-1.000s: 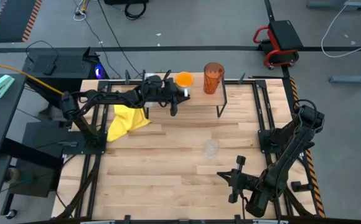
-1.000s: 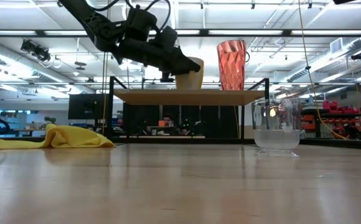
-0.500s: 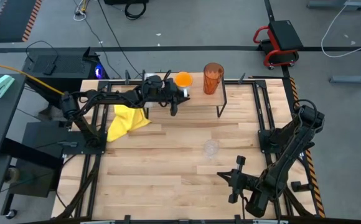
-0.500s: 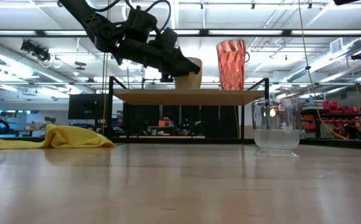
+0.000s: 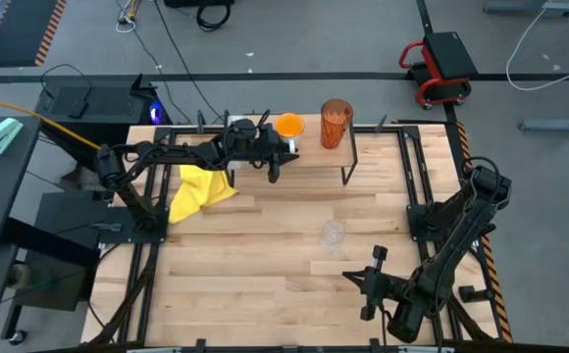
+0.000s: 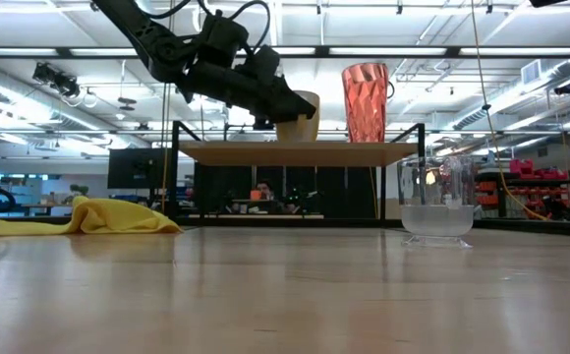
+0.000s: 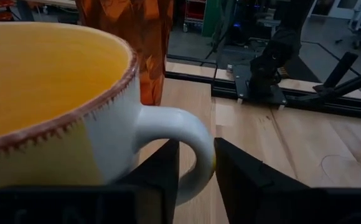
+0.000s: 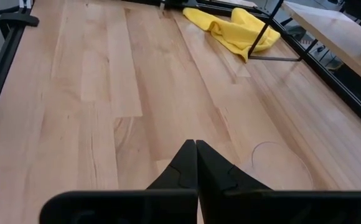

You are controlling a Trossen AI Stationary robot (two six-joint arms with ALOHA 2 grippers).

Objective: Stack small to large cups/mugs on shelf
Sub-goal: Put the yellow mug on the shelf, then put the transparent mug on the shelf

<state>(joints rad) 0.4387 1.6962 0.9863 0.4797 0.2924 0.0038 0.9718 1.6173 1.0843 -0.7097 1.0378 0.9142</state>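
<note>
On the shelf (image 5: 309, 157) the mug (image 5: 289, 126) stands left of the tumbler (image 5: 336, 123); the glass cup (image 5: 333, 233) sits on the tabletop (image 5: 265, 265), cloth (image 5: 198, 189) far left.

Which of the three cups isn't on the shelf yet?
The small clear glass cup: it stands on the tabletop, while the orange mug and amber tumbler sit on the shelf.

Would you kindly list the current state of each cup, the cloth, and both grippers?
Orange mug: upright on the shelf, handle between the left gripper's fingers.
Amber tumbler: upright on the shelf, free.
Clear glass cup: upright on the tabletop, untouched.
Yellow cloth: crumpled on the tabletop.
Left gripper: part open around the mug's handle.
Right gripper: shut, empty.
</note>
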